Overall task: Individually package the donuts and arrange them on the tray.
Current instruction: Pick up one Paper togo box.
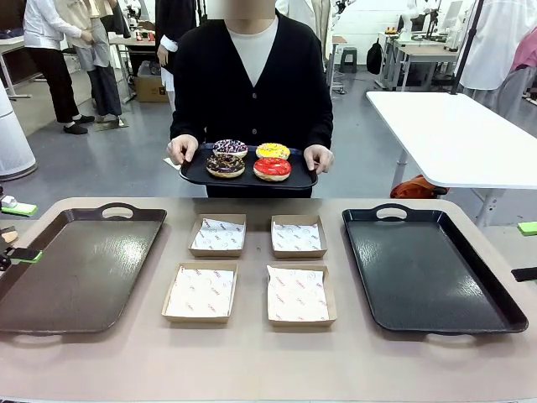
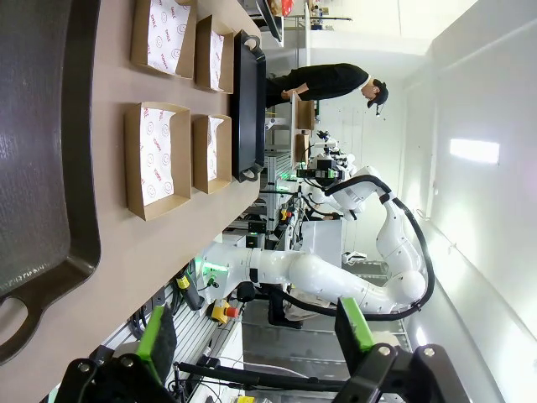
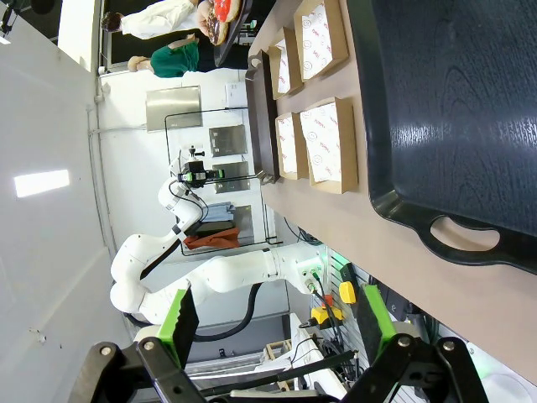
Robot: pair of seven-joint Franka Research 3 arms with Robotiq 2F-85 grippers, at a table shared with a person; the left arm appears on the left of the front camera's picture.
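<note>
Across the table a person holds a small black tray [image 1: 195, 175] with both hands. On it lie the donuts: purple-drizzled [image 1: 230, 148], yellow [image 1: 273, 151], chocolate with sprinkles [image 1: 225, 164] and red [image 1: 272, 169]. A large brown tray [image 1: 80, 273] lies on the table's left and a large black tray [image 1: 428, 273] on its right. My left gripper [image 1: 18, 231] hangs open and empty at the left edge, beside the brown tray [image 2: 42, 126]. My right gripper [image 1: 525, 250] is open and empty at the right edge, beside the black tray [image 3: 453, 101].
Four open cardboard boxes lined with printed paper sit in a two-by-two block between the trays, at back left [image 1: 218, 235], back right [image 1: 297, 237], front left [image 1: 200, 292] and front right [image 1: 299, 295]. A white table [image 1: 461, 134] stands behind on the right.
</note>
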